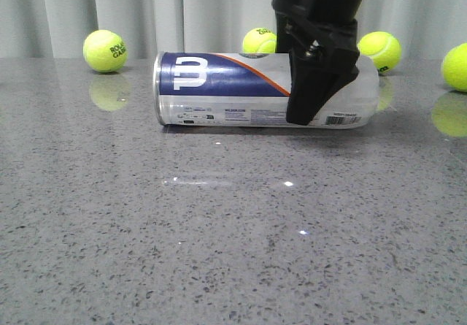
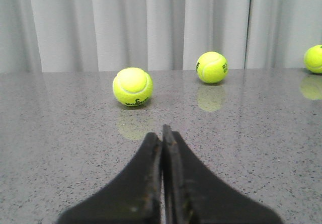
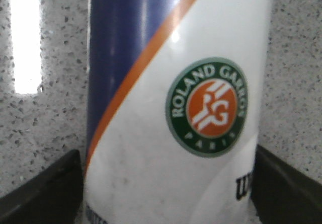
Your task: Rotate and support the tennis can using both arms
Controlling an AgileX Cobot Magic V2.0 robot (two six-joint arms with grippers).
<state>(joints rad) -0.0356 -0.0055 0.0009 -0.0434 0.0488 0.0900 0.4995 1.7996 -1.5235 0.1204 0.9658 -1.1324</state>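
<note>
the tennis can [image 1: 241, 91] lies on its side on the speckled grey desk [image 1: 219, 252], toward the far edge. the right tool [image 1: 321, 84] comes down over the can's right part, its fingers [image 3: 45, 194] straddling the can on both sides; contact is hard to tell. the left tool [image 2: 163, 133] is closed on nothing, facing loose tennis balls [image 2: 133, 87] before a curtain [image 2: 151, 22].

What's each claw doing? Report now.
Left claw: closed, holding nothing.
Right claw: open, one finger on either side of the can; contact cannot be told.
</note>
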